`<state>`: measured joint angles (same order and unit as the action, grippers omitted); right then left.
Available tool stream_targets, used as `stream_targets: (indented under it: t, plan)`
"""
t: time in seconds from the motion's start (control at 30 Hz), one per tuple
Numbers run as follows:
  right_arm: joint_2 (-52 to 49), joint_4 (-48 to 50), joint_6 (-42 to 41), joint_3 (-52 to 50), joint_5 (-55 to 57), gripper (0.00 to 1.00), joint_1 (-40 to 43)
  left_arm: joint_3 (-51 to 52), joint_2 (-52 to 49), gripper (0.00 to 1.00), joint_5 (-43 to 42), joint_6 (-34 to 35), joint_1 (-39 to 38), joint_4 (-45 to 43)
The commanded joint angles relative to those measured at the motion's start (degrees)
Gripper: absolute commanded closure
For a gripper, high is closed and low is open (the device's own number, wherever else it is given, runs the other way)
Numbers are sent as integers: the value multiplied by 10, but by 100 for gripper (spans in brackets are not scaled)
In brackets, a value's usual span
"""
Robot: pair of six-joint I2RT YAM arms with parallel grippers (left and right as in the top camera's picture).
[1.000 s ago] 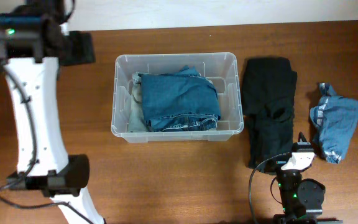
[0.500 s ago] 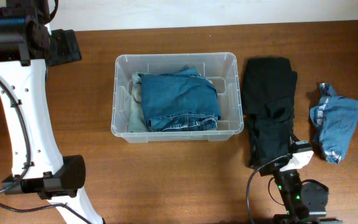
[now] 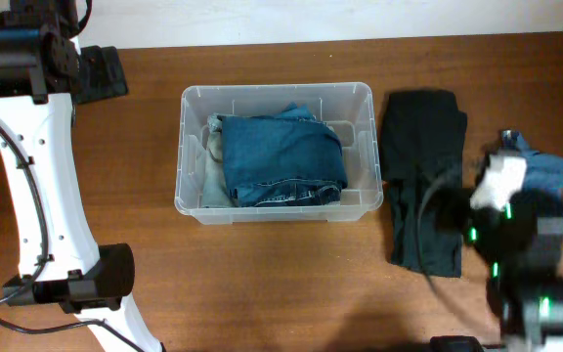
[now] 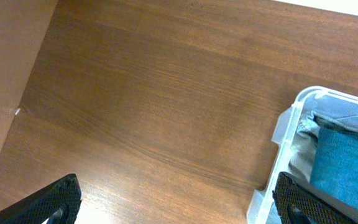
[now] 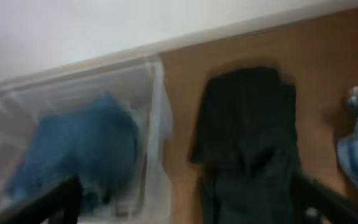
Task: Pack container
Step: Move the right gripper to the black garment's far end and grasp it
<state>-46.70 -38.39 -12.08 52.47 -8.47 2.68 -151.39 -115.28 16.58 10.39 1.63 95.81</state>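
- Right gripper first: its fingers sit wide apart at the bottom corners of its own view, so we read it as spread and empty. That view is blurry, so we won't trust fine detail.
- Left gripper: also spread wide with nothing between the fingers. It's up over bare table at the far left corner, and only the bin's left end pokes into its view.
- Container: mid-table between the two arms, with its long axis running left-right. Folded jeans already fill the middle and right of it, and a pale cloth is tucked at the left end.
- Black garment: flat on the table just beside the container's right wall, and we can't tell if it touches. Its long axis runs front to back, parallel to the bin's short side. The right arm hangs over its near right part, and in the wrist view it lies dead ahead with the container off to the left.
- So our guess is that the blue cloth goes in next. The right arm is far nearer for the pick, and the carry would be a long sideways hop left over the rim.
- Blue cloth: further right again, partly hidden by the right arm from above.
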Motion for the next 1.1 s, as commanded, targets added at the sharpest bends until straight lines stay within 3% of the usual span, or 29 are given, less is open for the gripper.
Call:
stream_targets:
  t: [0.0,0.23,0.4,0.57,0.63,1.07]
  plan:
    - [-121,-31,-4,111,-23,2,0,-2,3,1,8,7,0,-1]
    - [-303,-120,15,279,-94,2,19,-2,3,1,8,7,0,-1]
    - [-417,-172,15,371,-101,2,126,-2,3,1,8,7,0,-1]
    - [-503,-164,29,379,-145,2,219,-2,3,1,8,7,0,-1]
    - [-567,-158,78,379,-196,2,243,-2,3,1,8,7,0,-1]
    - [-718,-85,102,379,-226,2,243,-2,3,0,8,7,0,-1]
